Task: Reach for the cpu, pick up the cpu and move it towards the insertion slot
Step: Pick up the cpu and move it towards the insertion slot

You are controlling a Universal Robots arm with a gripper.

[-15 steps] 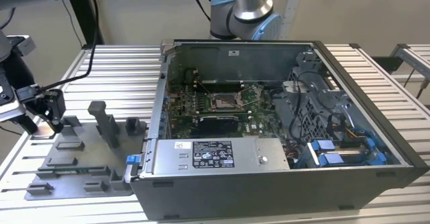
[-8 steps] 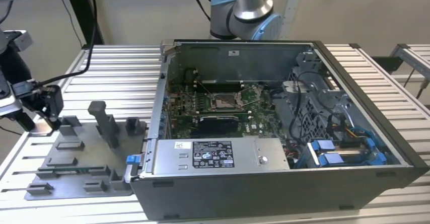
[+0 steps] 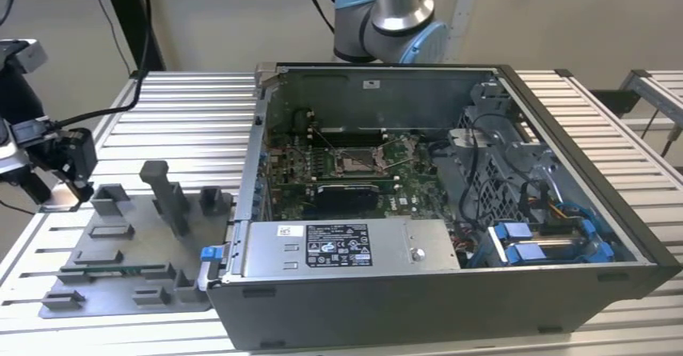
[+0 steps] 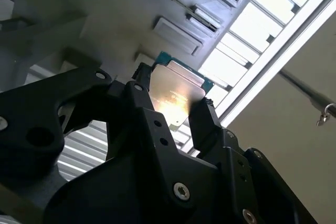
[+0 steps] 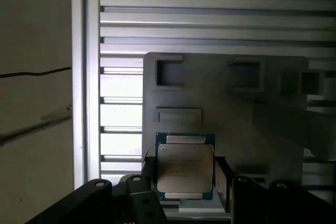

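Slatted metal tabletop (image 3: 171, 100) was spread across the whole scene, with pale wall behind it. At the exterior view's left, the arm's black end (image 3: 69, 156) was hung over the far left corner of a grey tray (image 3: 117, 280) of moulded blocks. These blocks were probably there to keep parts in known places for pickup.

In both wrist views the gripper (image 5: 185, 179) was seen closed to a narrow gap on the chip (image 5: 185, 165). Its two black fingers (image 4: 202, 119) were pressed against opposite edges of the chip. The silvery top and thin green rim were left uncovered. This edge hold was judged to keep the flat faces untouched and the chip square for seating. The chip appeared to be raised clear of the tray, whose recesses were seen blurred well beyond it.

To the right of the tray, just beside it, an open computer case (image 3: 577, 212) was laid on its side with its cover off. It was presumably laid so that the inside could be reached from above. On the green board (image 3: 288, 172) inside, the socket (image 3: 357, 162) was seen as a silver square frame with a dark centre. Nothing was seated in it. The chip was held well apart from the socket, out at the left with the case wall between them.
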